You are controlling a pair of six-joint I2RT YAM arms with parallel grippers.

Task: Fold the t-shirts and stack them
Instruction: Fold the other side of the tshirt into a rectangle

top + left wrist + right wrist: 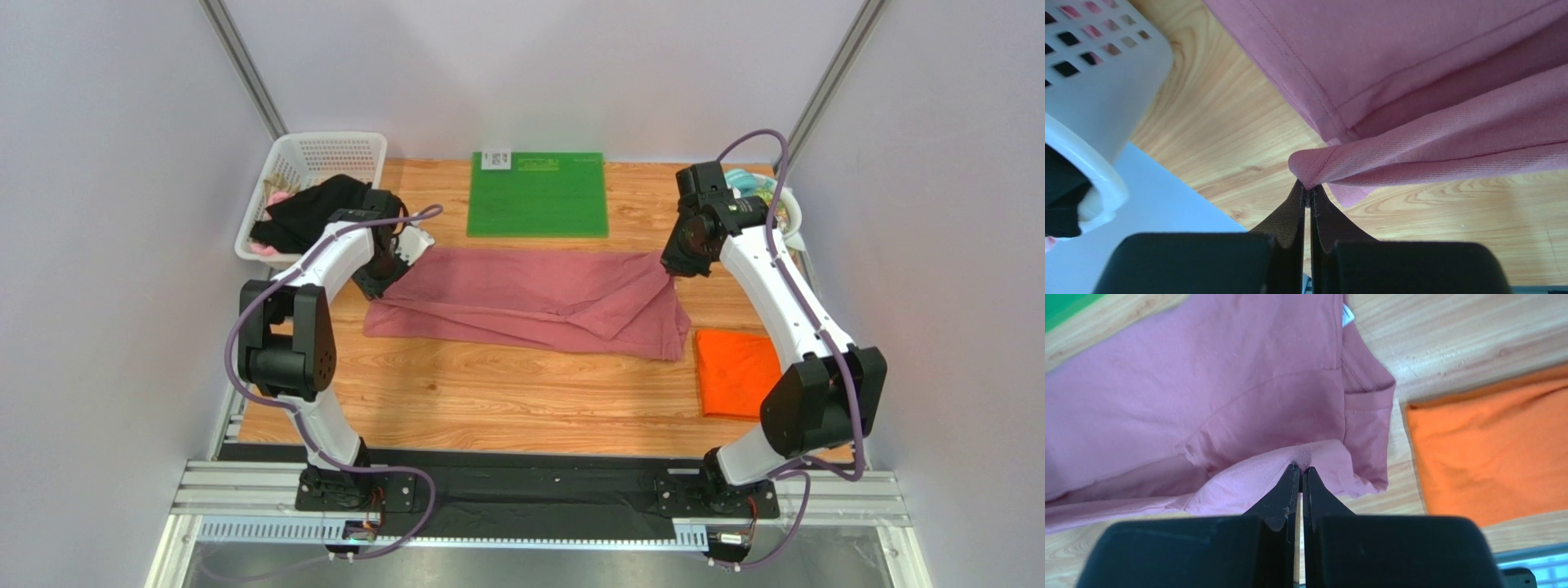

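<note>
The rose-pink t-shirt [528,300] lies stretched across the middle of the table, folded lengthwise. My left gripper [383,272] is shut on its left end; in the left wrist view the fingertips [1309,191] pinch a fold of the pink cloth [1425,92] a little above the wood. My right gripper [672,267] is shut on its right end; in the right wrist view the tips [1301,470] pinch the pink cloth [1198,386] too. The orange t-shirt [736,371] lies folded flat at the right, also in the right wrist view [1493,459].
A green mat [539,194] lies at the back centre. A white basket [321,159] [1100,92] with dark and pink clothes stands at the back left, its wall close to my left gripper. Another container [785,202] stands at the back right.
</note>
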